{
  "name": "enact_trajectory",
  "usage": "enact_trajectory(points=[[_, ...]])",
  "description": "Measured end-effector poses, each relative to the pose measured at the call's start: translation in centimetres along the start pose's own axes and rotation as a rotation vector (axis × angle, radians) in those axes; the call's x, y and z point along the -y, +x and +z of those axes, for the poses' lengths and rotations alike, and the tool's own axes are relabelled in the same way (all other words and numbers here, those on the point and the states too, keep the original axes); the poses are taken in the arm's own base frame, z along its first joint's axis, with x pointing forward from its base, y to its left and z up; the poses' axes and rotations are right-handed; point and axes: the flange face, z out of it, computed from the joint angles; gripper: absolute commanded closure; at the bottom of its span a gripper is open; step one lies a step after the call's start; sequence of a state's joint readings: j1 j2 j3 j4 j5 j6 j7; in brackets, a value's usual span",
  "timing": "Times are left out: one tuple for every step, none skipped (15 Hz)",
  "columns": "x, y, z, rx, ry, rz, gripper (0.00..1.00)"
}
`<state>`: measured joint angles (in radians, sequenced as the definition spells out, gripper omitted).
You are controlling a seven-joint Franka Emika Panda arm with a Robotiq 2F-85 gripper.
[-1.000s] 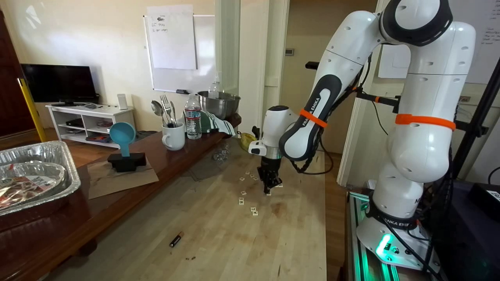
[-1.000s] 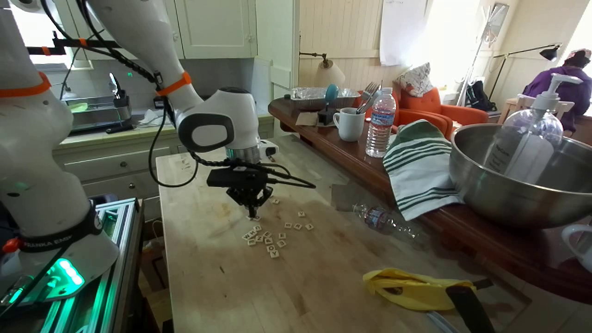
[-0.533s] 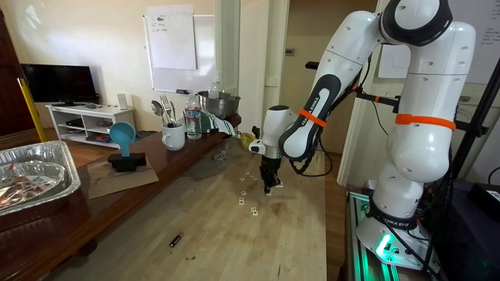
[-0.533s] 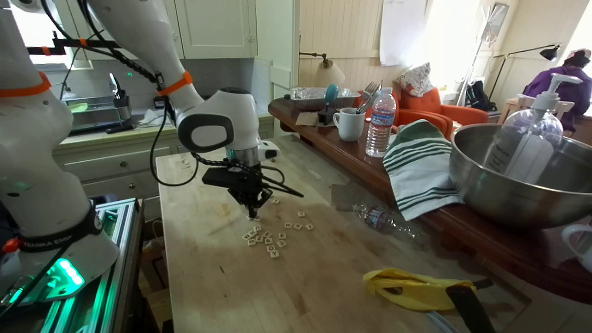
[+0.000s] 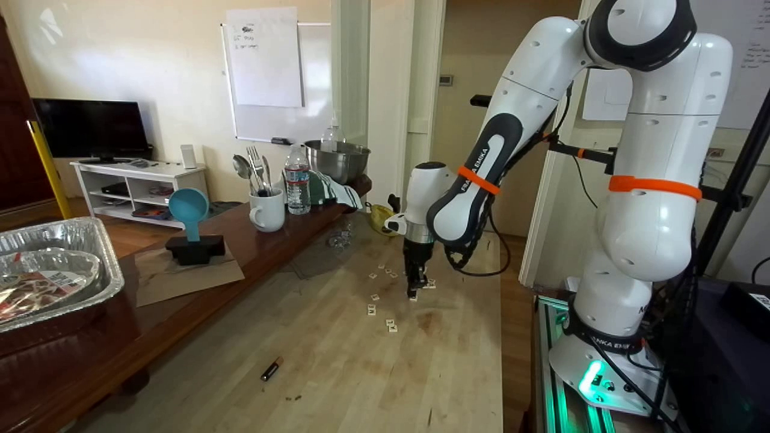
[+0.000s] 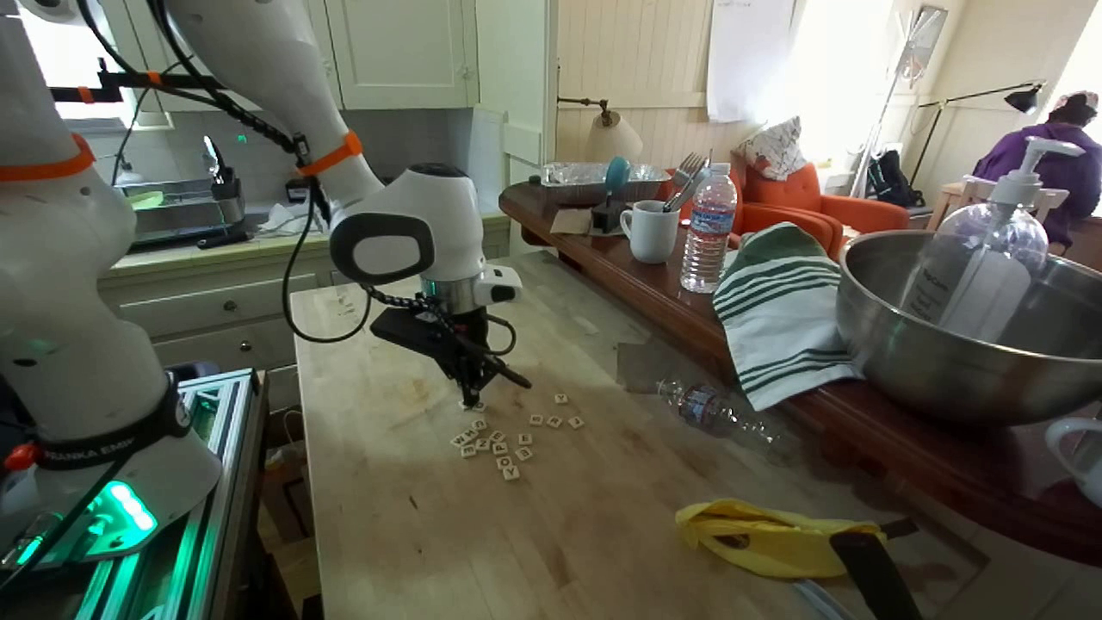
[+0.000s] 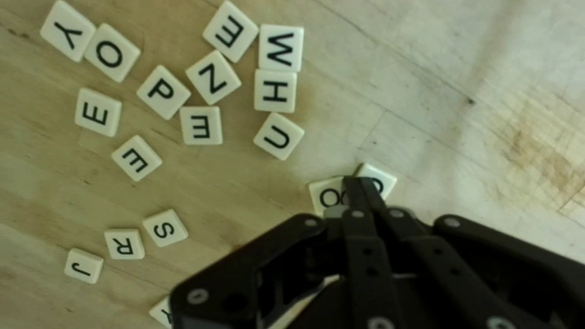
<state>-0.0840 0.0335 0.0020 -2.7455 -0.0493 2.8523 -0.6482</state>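
Lower right in the wrist view, we see the claw (image 7: 362,183) clenched; letter tiles (image 7: 325,196) flank its tips.

In the wrist view, the black gripper (image 7: 359,183) stands at the lower edge of the visible wooden surface (image 7: 434,132), jaws pressed together, its tips partly covering a cream tile marked O (image 7: 323,194) and a neighbouring tile (image 7: 387,180) with a half-hidden letter; contact is unclear. Toward the surface's upper left corner, a Y tile (image 7: 68,31) touches another O tile (image 7: 112,53) near a P tile (image 7: 163,92), and below the middle of the top edge an H tile (image 7: 275,90) lies just above a U tile (image 7: 279,136). By the lower left corner, an S tile (image 7: 165,227), an R tile (image 7: 124,244) and a J tile (image 7: 84,266) form a slanting row.
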Motion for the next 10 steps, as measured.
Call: enact_trajectory(points=[[-0.02, -0.01, 0.0, -0.001, 0.001, 0.024, 1.0], [-0.03, -0.03, 0.0, -0.001, 0.002, 0.049, 1.0], [-0.04, -0.03, 0.0, -0.002, 0.002, 0.073, 1.0], [-0.04, -0.03, 0.0, -0.002, 0.002, 0.098, 1.0], [-0.03, -0.02, 0.0, -0.002, 0.003, 0.125, 1.0], [-0.01, 0.0, 0.0, -0.002, 0.003, 0.152, 1.0], [0.03, 0.02, 0.0, -0.003, 0.004, 0.179, 1.0], [0.08, 0.07, 0.0, -0.003, 0.005, 0.206, 1.0], [0.16, 0.14, 0.0, -0.003, 0.005, 0.233, 1.0], [0.26, 0.21, 0.0, -0.003, 0.006, 0.26, 1.0]])
